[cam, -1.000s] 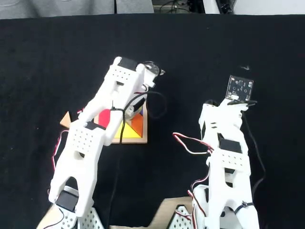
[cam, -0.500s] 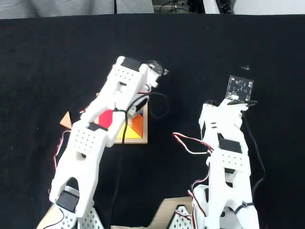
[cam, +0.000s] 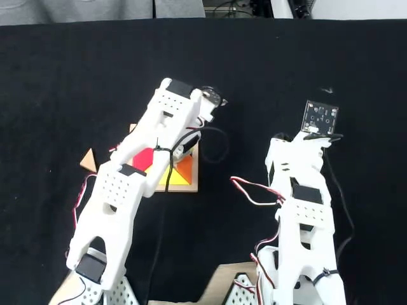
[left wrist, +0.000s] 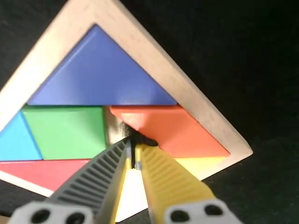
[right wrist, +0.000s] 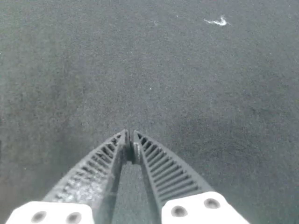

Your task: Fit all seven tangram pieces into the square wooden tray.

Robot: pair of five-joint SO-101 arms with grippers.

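Note:
The square wooden tray (left wrist: 196,107) holds a big blue triangle (left wrist: 103,74), a green square (left wrist: 65,130), a light blue triangle (left wrist: 14,144), an orange piece (left wrist: 173,130), a red piece (left wrist: 42,170) and a yellow piece (left wrist: 201,163). A small gap of bare wood (left wrist: 114,128) shows beside the orange piece. My left gripper (left wrist: 134,149) is shut, its tips at the orange piece's edge by that gap. In the high view the left arm (cam: 159,133) covers much of the tray (cam: 184,187). A small orange triangle (cam: 88,160) lies on the cloth left of the tray. My right gripper (right wrist: 130,147) is shut over bare black cloth.
The right arm (cam: 302,190) stands well to the right of the tray, with open black cloth between them. A white fleck (right wrist: 216,21) lies on the cloth beyond the right gripper. The table's far edge runs along the top of the high view.
The left arm has shifted a little to the right and toward the front over the tray, uncovering more of the red piece. The right arm has not moved.

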